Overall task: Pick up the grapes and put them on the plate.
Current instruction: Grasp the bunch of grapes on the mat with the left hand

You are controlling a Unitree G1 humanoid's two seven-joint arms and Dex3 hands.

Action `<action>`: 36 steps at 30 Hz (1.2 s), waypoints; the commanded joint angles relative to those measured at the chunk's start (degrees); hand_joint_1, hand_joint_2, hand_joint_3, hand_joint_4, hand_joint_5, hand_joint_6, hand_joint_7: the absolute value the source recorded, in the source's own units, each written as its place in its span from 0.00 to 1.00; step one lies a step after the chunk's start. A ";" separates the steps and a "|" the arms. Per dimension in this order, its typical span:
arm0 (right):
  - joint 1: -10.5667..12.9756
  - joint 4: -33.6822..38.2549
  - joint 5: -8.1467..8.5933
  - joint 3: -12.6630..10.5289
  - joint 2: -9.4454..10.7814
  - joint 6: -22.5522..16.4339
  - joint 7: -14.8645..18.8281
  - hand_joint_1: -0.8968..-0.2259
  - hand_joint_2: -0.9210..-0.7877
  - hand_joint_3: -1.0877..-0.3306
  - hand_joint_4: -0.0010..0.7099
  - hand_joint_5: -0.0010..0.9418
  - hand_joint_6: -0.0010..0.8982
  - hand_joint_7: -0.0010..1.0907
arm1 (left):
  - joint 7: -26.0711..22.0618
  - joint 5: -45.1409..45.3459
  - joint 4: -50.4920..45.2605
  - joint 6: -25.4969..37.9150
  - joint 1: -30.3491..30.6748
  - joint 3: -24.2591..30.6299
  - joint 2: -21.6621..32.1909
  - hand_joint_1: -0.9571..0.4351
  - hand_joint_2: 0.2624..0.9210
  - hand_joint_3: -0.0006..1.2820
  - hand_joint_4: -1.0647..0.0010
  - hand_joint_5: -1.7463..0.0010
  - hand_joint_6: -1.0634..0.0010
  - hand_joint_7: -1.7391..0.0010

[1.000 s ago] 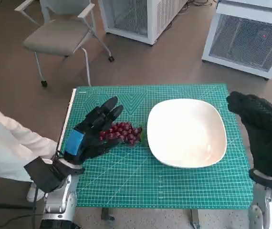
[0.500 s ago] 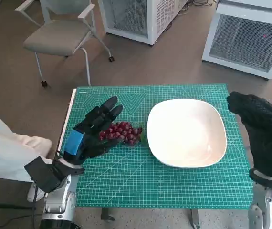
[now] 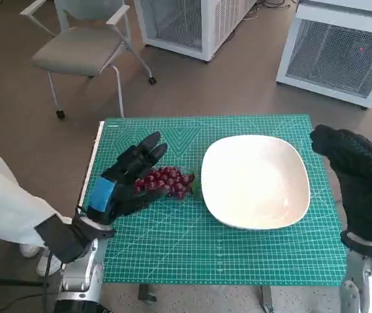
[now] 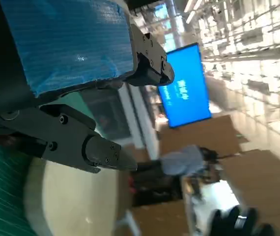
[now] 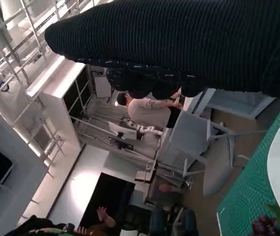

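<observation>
Green cutting mat (image 3: 192,248) covers the small table; on it sits a white plate (image 3: 256,181), broad and shallow, toward the robot's right side; the grapes (image 3: 168,182), a dark red bunch, lie on the mat just beside the plate's left edge, not on it. The left hand (image 3: 124,179), black with blue tape across its back, hovers above the near-left end of the bunch; its fingers (image 3: 148,149) reach forward above the far side of the grapes and its thumb is above the near side, clear of the fruit; the bunch is not gripped, and it sits flat on the mat. In the left wrist view the taped back (image 4: 71,44) fills the upper part, a black finger (image 4: 76,142) extends over the pale plate rim (image 4: 34,196), and the grapes are hidden. The right hand (image 3: 356,176), in its knitted glove, hangs past the plate's right edge, apart from it and holding nothing; its fingers look loosely curled together rather than spread. In the right wrist view the glove (image 5: 189,44) spans the top, with a corner of the grapes (image 5: 265,227) below. A grey chair (image 3: 85,45) stands on the floor beyond the table; a person's white trouser leg shows at the left.
</observation>
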 commanded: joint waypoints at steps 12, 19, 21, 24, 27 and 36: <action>1.18 -0.19 -0.35 0.17 -0.42 1.04 -0.03 0.38 0.00 0.52 0.52 0.00 0.00 0.63 | 6.66 34.93 -12.68 25.19 -2.00 -11.46 7.65 0.49 0.78 0.00 0.96 1.00 0.88 0.99; 1.16 -0.08 0.06 0.16 -0.60 1.18 0.37 0.38 0.00 0.52 0.52 0.00 0.00 0.63 | 6.50 39.93 -13.02 31.90 -4.31 -15.51 7.05 0.55 0.75 0.00 0.95 1.00 0.87 0.99; 1.11 0.04 0.24 0.14 -0.62 1.19 0.54 0.38 0.00 0.52 0.52 0.00 0.00 0.62 | 6.06 41.80 -12.79 34.34 -5.47 -16.97 6.89 0.57 0.75 0.00 0.95 1.00 0.86 0.99; 1.07 0.14 0.42 0.12 -0.63 1.17 0.74 0.37 0.00 0.53 0.52 0.00 0.00 0.62 | 5.82 43.76 -12.39 37.15 -6.77 -18.67 6.71 0.58 0.75 0.00 0.95 1.00 0.86 0.99; 1.09 0.16 0.44 0.11 -0.64 1.12 0.86 0.37 0.00 0.53 0.52 0.00 0.00 0.62 | 5.84 46.00 -11.36 40.07 -8.31 -20.55 6.42 0.59 0.75 0.00 0.95 1.00 0.85 0.99; 1.15 0.30 0.29 0.00 -0.68 0.80 0.89 0.37 0.00 0.52 0.52 0.00 0.00 0.61 | 5.31 50.02 -8.56 46.31 -12.14 -24.29 5.93 0.62 0.75 0.00 0.94 1.00 0.84 0.99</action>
